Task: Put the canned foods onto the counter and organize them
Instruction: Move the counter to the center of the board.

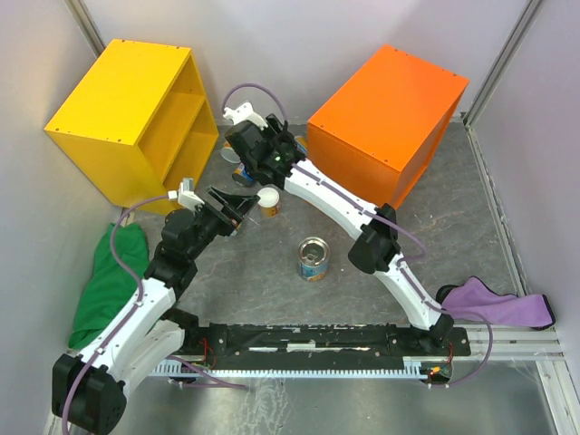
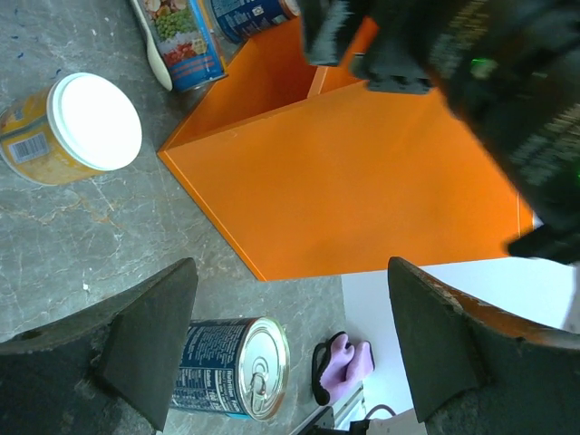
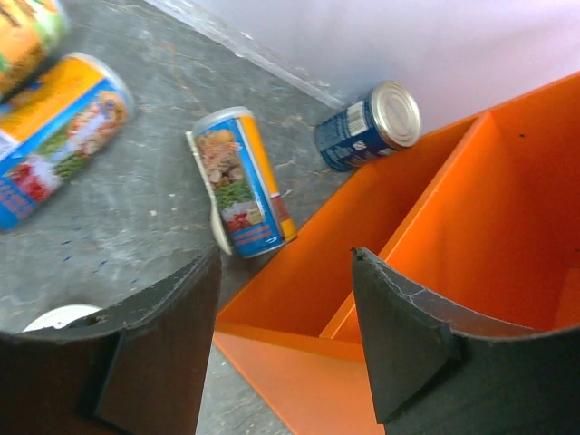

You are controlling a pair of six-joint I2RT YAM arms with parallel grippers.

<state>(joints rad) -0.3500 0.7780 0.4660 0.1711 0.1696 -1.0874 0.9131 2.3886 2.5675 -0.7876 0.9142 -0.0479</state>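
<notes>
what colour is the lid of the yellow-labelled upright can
White lid, best seen in the left wrist view.

Seen from above, my right arm [image 1: 326, 192] covers most of the cans [image 1: 239, 172] lying by the orange counter [image 1: 390, 109]. At my right wrist's 10 o'clock, two blurred cans [image 3: 63, 127] run off the edge. At 7 o'clock, a white lid [image 3: 59, 317] hides behind my finger [image 3: 136, 362].

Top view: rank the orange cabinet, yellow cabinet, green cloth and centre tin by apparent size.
1. orange cabinet and yellow cabinet: too alike to rank
2. green cloth
3. tin
</notes>
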